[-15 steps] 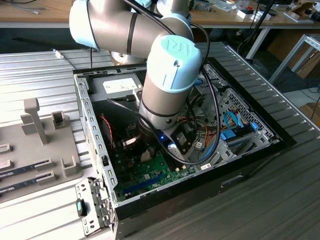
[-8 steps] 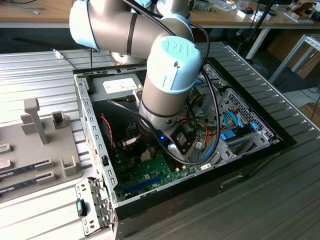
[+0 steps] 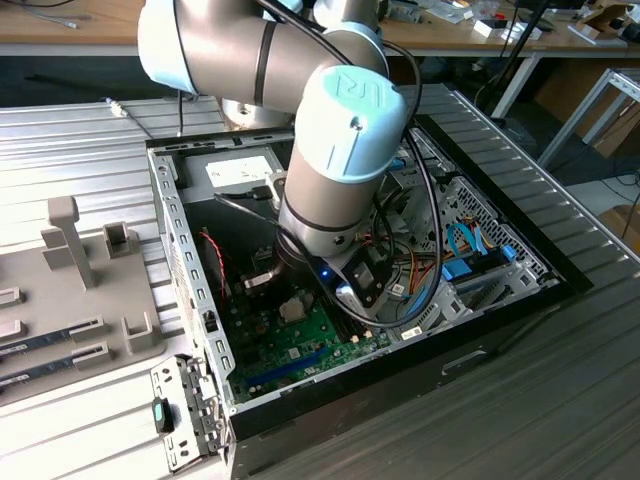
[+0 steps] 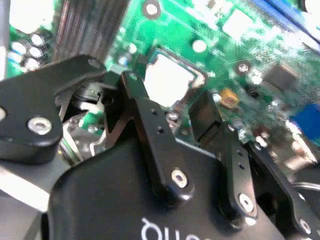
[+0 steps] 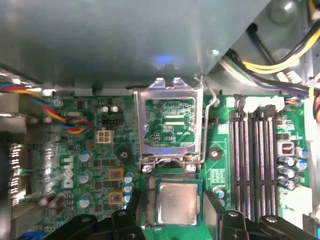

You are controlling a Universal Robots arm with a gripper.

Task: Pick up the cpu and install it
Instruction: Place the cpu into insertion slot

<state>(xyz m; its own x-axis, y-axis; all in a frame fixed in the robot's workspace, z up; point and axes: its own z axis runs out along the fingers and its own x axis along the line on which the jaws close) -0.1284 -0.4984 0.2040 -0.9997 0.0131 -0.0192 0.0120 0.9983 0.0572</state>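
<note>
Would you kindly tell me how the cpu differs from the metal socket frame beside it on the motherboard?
The cpu is a solid plate with a dull silver-grey top; the metal socket frame is an open window through which green board shows. The cpu lies seated flat; the metal socket frame is swung open, clear of the cpu. Both are squarish, metallic and similar in size.

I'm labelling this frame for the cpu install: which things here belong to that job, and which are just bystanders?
In the job: cpu lying in its socket; open gripper straddling it; raised socket retention frame.
Lying about: memory slots; coloured wire bundle; grey fixture tray.
</note>
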